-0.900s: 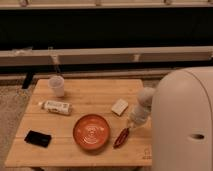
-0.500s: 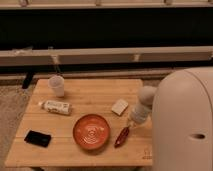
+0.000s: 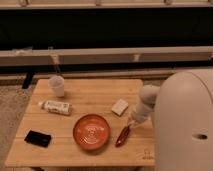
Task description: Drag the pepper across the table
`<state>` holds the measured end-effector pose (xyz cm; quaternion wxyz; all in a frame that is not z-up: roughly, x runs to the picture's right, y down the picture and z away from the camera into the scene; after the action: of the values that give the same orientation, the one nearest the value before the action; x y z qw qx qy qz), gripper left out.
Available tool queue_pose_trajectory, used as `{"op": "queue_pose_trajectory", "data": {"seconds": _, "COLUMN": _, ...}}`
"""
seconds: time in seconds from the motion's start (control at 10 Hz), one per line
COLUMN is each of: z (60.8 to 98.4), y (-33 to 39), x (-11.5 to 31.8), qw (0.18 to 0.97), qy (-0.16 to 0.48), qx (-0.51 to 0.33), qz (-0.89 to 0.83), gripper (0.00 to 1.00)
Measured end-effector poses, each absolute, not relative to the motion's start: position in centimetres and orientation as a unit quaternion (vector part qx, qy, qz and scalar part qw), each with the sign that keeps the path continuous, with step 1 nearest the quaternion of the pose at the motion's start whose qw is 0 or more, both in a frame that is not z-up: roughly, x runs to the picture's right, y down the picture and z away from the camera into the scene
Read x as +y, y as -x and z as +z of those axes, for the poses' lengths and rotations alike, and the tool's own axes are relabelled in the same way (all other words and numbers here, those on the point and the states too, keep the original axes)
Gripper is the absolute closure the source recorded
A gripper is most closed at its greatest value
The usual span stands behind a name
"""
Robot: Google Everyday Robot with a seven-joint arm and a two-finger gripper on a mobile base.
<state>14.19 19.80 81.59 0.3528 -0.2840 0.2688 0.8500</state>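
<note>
The pepper (image 3: 121,136) is a small slender dark-red chili held by its upper end at the light wooden slat table (image 3: 85,152), just right of the orange-red plate, pointing toward the front. My gripper (image 3: 131,124) comes down from the white arm at the right, and its tip sits at the pepper's upper end, gripping it. The arm's bulk hides the table's right edge.
A round orange-red plate (image 3: 92,132) sits front centre. A pale block (image 3: 119,107) lies behind the pepper. A clear cup (image 3: 56,85) stands back left, a white bottle (image 3: 56,106) lies on its side, and a black flat device (image 3: 38,138) lies front left.
</note>
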Motion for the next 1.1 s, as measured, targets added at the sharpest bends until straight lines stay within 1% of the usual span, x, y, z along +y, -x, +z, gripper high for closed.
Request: {"op": "queue_pose_trajectory", "data": {"seconds": 1.1, "z": 81.4, "y": -15.6, "x": 19.1, "qw": 0.367, "qy": 0.303, "qx": 0.26, "qz": 0.84, "gripper": 0.91}}
